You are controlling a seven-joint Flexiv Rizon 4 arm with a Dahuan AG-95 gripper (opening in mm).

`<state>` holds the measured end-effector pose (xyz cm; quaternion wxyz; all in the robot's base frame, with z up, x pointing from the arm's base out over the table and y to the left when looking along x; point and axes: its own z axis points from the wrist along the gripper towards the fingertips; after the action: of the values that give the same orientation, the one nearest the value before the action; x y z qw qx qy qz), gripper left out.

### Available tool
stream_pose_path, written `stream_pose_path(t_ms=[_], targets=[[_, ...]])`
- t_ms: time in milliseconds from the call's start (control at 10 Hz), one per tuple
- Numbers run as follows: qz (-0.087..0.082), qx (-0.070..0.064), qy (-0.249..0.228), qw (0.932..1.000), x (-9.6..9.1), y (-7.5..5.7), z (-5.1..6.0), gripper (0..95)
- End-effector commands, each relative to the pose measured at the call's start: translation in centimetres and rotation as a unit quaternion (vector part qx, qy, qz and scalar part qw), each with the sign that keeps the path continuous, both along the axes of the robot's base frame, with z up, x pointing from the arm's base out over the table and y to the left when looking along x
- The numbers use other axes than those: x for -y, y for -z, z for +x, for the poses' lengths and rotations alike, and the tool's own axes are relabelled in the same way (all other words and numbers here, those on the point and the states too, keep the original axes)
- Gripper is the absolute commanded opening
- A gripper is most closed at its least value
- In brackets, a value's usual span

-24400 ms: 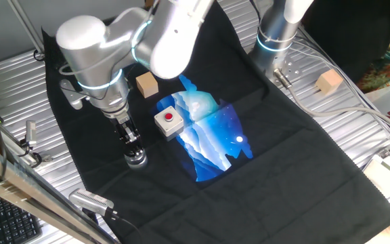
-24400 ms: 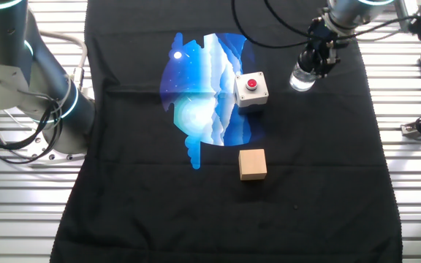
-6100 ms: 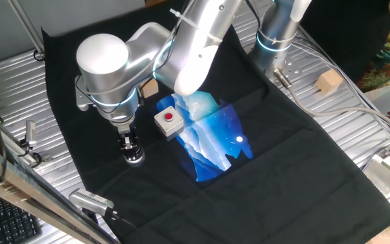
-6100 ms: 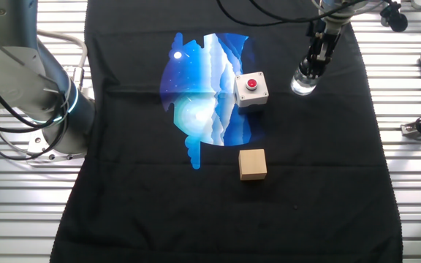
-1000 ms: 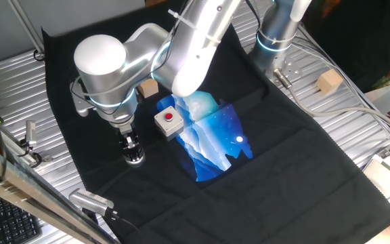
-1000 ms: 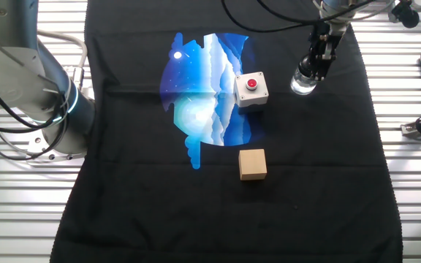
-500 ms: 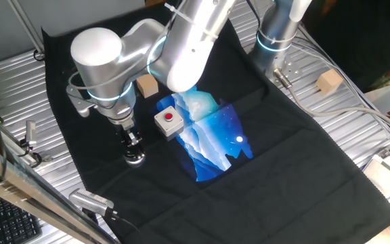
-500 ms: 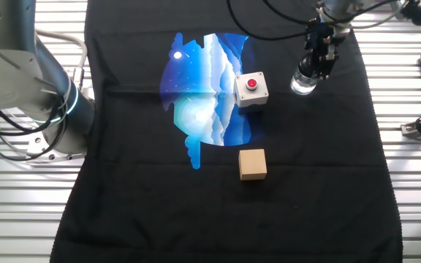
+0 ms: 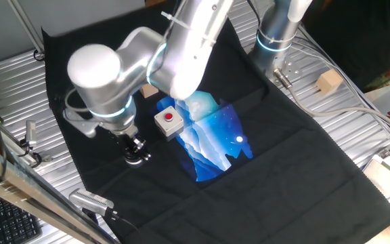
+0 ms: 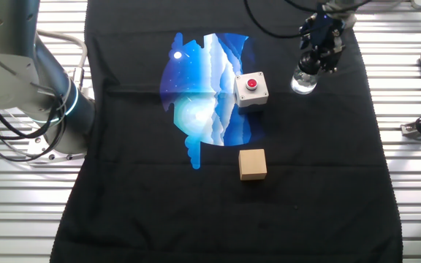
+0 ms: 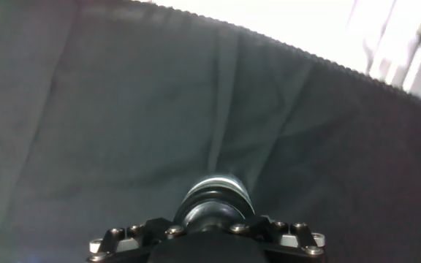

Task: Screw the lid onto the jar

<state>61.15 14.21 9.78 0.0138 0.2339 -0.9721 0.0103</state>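
The jar (image 10: 303, 83) stands upright on the black cloth (image 10: 305, 183) near its edge, just beside the white box with a red button (image 10: 251, 89) but not touching it. From the other fixed view its clear wall shows below the end effector (image 10: 316, 64), which sits directly on top of it. The lid (image 11: 214, 196) is mostly covered: in the hand view only a dark round cap with a pale ring beneath it appears, right under the end effector's bolted front plate. The fingers seem to close on the lid from above, but no view shows the jaws plainly, so whether they clamp it or merely rest around it cannot be told.

One fixed view looks from the opposite side; there the jar (image 9: 138, 160) is a small dark-and-pale shape at the tip of the end effector (image 9: 136, 150), and the large silver arm (image 9: 141, 64) blocks most of the tan wooden cube (image 9: 149, 91) behind it. The other fixed view shows that cube (image 10: 253, 164) whole, well apart from the jar, just in front of the blue-and-white picture (image 10: 207, 88) printed on the cloth.

A second wooden cube (image 9: 328, 82) lies on the ribbed metal tabletop (image 9: 296, 71), seen only in one fixed view.

The hand view is blurred and shows neither box nor cubes.
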Motion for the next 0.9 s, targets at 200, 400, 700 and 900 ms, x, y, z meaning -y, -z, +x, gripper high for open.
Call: stream_pose_path(t_ms=[200,400,700,900], targets=[[-0.016,-0.004,-0.025,0.9995,-0.02,0.16,0.07,76.0],[-0.015,-0.004,-0.025,0.9996,0.29,-0.08,0.05,76.0],[-0.012,-0.002,-0.022,0.9997,0.33,-0.11,0.05,76.0],[-0.009,0.0,-0.022,0.9997,0.28,-0.14,0.08,76.0]])
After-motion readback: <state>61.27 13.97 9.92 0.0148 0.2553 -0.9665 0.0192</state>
